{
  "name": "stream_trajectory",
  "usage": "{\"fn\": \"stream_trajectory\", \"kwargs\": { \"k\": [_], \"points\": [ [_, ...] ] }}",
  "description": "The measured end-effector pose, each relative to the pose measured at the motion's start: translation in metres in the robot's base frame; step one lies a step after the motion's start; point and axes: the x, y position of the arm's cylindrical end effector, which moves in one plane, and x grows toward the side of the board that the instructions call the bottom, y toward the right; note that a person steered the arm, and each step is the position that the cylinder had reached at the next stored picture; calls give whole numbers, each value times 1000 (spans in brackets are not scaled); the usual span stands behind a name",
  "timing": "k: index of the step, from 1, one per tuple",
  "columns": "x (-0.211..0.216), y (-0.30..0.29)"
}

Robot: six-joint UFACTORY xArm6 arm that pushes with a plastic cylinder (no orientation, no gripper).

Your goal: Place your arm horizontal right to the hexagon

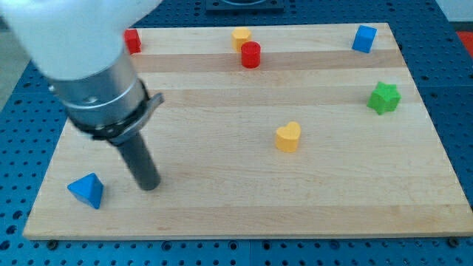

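A yellow hexagon block (241, 36) sits near the view's top centre of the wooden board, with a red cylinder (250, 55) touching or nearly touching its lower right. My tip (150, 185) rests on the board at the lower left, far below and to the left of the hexagon. A blue triangular block (86, 191) lies just left of my tip.
A yellow heart block (288, 137) lies at mid-board. A green star block (384, 97) is at the right edge. A blue cube (363, 38) is at the top right. A red block (132, 41) is at the top left, partly hidden by the arm (81, 59).
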Motion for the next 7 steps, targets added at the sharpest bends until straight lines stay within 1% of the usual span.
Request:
{"fn": "stream_trajectory", "kwargs": {
  "k": [1,3,5,7],
  "points": [
    [-30,31],
    [-101,69],
    [-164,122],
    [-211,174]
  ]
}}
